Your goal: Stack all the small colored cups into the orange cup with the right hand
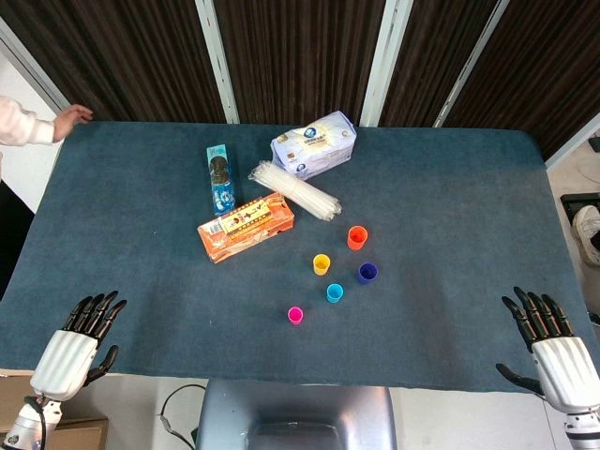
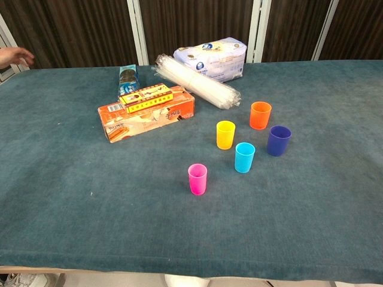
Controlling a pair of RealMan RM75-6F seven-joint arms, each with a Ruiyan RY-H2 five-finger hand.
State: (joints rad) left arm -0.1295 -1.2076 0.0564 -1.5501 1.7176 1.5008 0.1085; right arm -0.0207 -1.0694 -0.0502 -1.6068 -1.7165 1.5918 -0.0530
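Note:
Five small cups stand upright and apart on the blue cloth: orange cup [image 1: 356, 237] [image 2: 260, 115], yellow cup [image 1: 322, 264] [image 2: 225, 134], dark blue cup [image 1: 367, 273] [image 2: 278, 140], light blue cup [image 1: 335, 292] [image 2: 244, 157] and pink cup [image 1: 295, 315] [image 2: 197, 179]. My right hand [image 1: 547, 341] hovers over the table's near right corner, fingers spread, holding nothing, far from the cups. At the near left corner my left hand [image 1: 80, 337] is likewise open and empty. Neither hand shows in the chest view.
Behind the cups lie an orange box [image 1: 246, 226] [image 2: 145, 113], a bundle of clear straws [image 1: 295, 190] [image 2: 197, 81], a blue snack packet [image 1: 220, 178] [image 2: 128, 79] and a white tissue pack [image 1: 314, 143] [image 2: 210, 57]. A person's hand [image 1: 70, 119] [image 2: 15, 57] touches the far left corner.

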